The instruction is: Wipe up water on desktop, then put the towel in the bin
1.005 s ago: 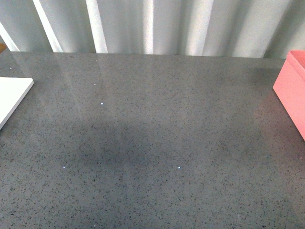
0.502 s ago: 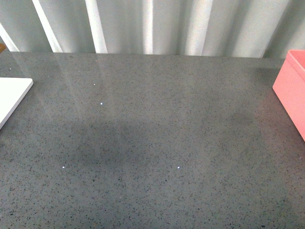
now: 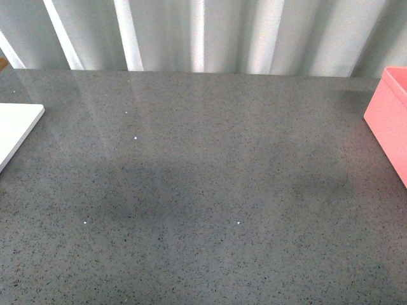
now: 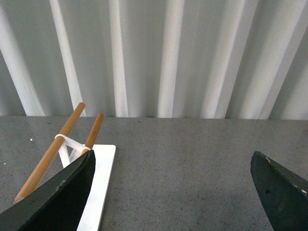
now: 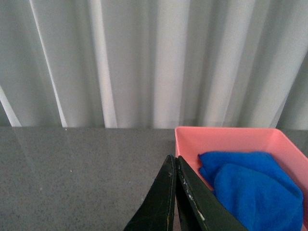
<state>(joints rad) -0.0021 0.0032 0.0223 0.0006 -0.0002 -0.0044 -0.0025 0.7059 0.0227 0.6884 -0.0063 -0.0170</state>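
The broad, glossy dark-grey speckled stone desktop [image 3: 203,190] looks the same as it did a second ago: no arm, cloth or puddle has come or gone in the front view, and only faint soft shading drifts across its middle. I judge the wiping done, since no standing water shows, though the sheen and pale reflections near the far edge could mask a thin film.

The salmon-pink straight-walled rectangular bin [image 5: 226,139] stands at the right edge of the desktop, cut off by the frame in both views that show it. The bright blue fluffy microfibre towel [image 5: 250,187] lies bunched inside it, so the task reads as essentially finished; its white tag is not visible.

At the left edge a flat white board [image 3: 16,127] is partly cropped, and the left wrist view shows two brown wooden rods [image 4: 57,144] joined by white pieces resting on it.

The left gripper [image 4: 173,187] has its dark jaws spread wide with nothing between them. The right gripper [image 5: 175,192] has its jaws pressed together, empty, near the bin's wall. Both arms stay outside the front view.
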